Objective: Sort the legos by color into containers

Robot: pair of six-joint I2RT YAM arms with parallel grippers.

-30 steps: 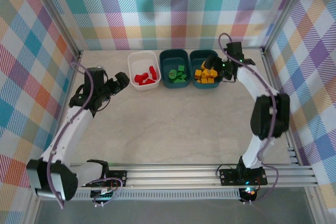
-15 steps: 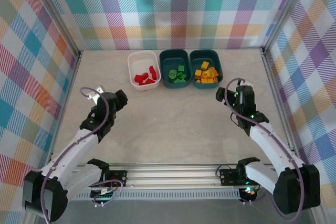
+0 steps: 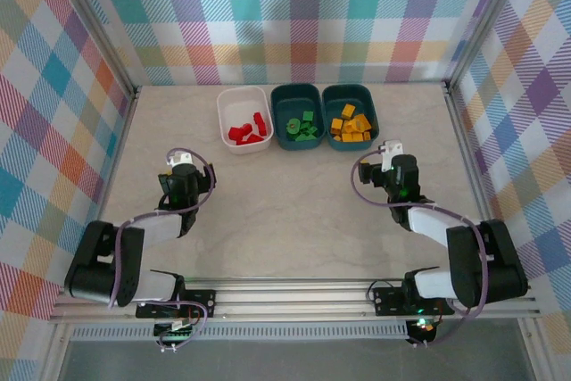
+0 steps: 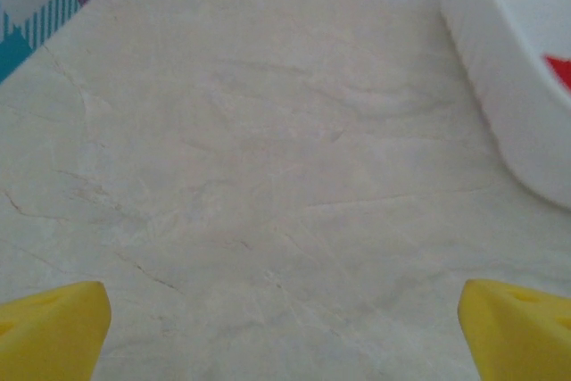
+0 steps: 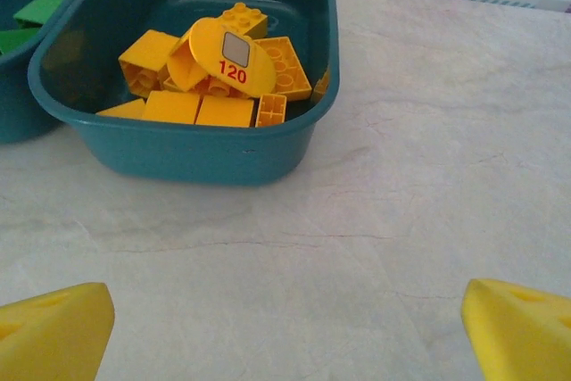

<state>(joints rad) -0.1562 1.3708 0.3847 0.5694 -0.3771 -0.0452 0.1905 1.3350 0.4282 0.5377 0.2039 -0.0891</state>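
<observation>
Marbled beige table is carrying the three containers in a row at the upper middle of the overhead frame. The white tub is sitting at the left of the row and holding the red legos. The middle teal tub is sitting just beside it with the green legos, and the right teal tub is sitting right next to that one with the yellow legos.

The left gripper is sitting over bare table in the left half of the frame, well apart from the tubs. The right gripper is sitting in the right half, below the right teal tub and near it.

In the left wrist view the left gripper is standing wide open. Its yellow fingertips are poking in at the two bottom corners with only table between them, and the white tub is curving down the upper right.

In the right wrist view the right gripper is likewise gaping wide and gripping nothing. The right teal tub is taking up the upper left, with the yellow legos heaped inside and one curved piece showing "120" in red
</observation>
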